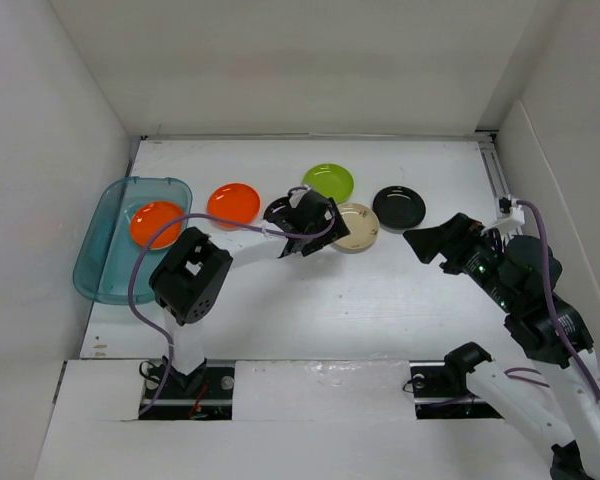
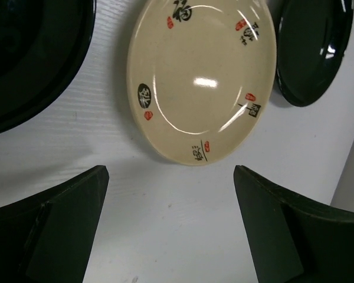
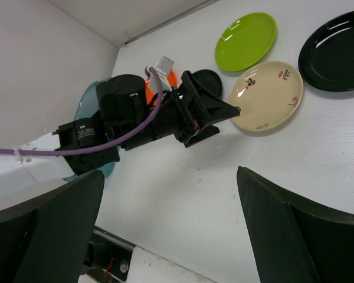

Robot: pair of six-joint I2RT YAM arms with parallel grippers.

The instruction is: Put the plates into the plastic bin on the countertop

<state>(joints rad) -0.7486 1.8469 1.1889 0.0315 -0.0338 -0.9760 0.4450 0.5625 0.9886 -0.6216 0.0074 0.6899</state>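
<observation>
The teal plastic bin (image 1: 102, 262) stands at the left of the white countertop (image 1: 360, 300) and holds one orange plate (image 1: 157, 223). A second orange plate (image 1: 233, 204), a black plate (image 1: 277, 210), a lime green plate (image 1: 328, 181), a cream plate (image 1: 360, 228) with red and dark marks and another black plate (image 1: 399, 207) lie in a row. My left gripper (image 1: 328, 224) is open and empty, just short of the cream plate (image 2: 202, 79). My right gripper (image 1: 425, 243) is open and empty above the counter, right of the plates.
White walls close the counter on three sides. In the right wrist view the left arm (image 3: 135, 118) lies across the counter between the bin (image 3: 85, 106) and the cream plate (image 3: 265, 95). A metal rail (image 1: 495, 170) runs along the right edge.
</observation>
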